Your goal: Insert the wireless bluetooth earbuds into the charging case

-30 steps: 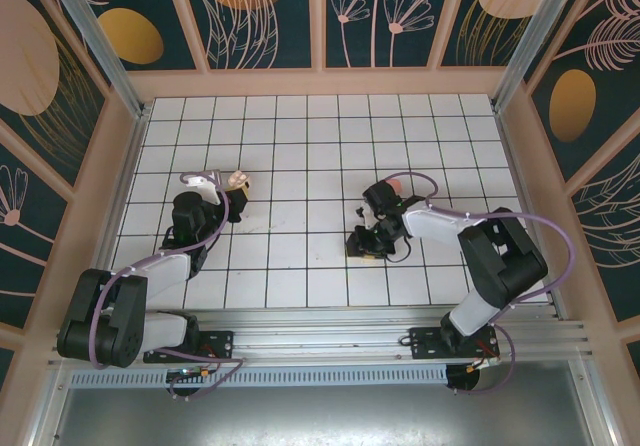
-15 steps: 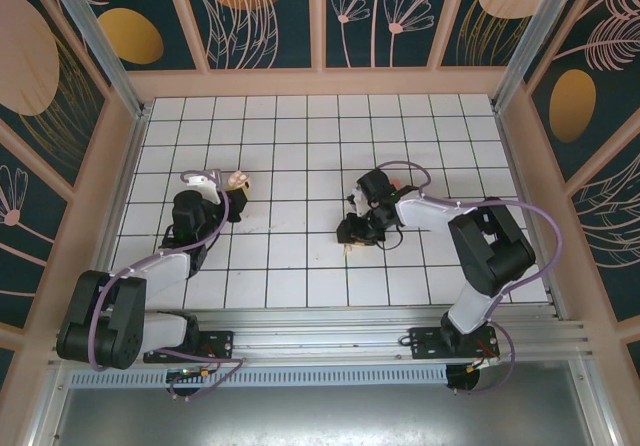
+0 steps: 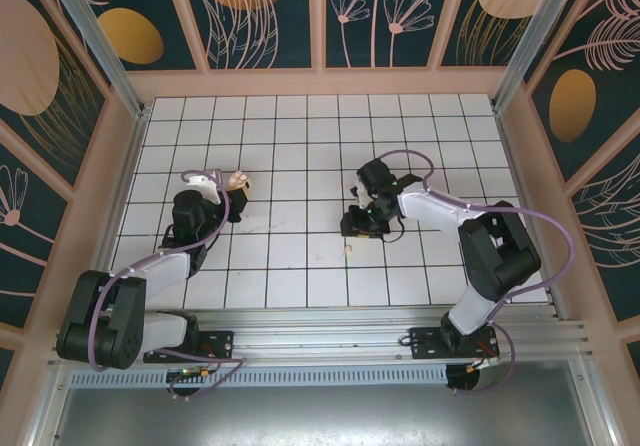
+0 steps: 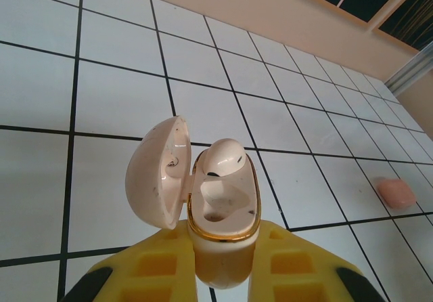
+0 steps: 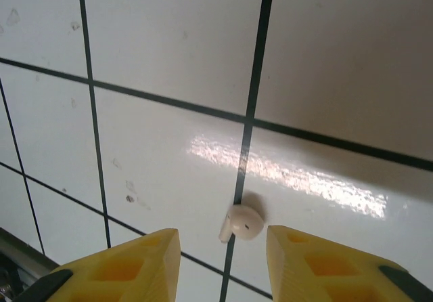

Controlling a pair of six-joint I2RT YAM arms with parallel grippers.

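Having been shifted up in the top view since a second ago, the right claw (image 5: 223, 242) is held with its fingers apart. A loose beige earbud (image 5: 242, 223), covered before, is now exposed on a dark grout line of the tiled floor (image 5: 169, 133), just ahead of those fingers and untouched. The left claw (image 4: 220, 275) is kept clamped on the beige case (image 4: 223, 233), unmoved. The lid is swung open; one seated earbud (image 4: 223, 158) is held in the far socket, the near socket being vacant.
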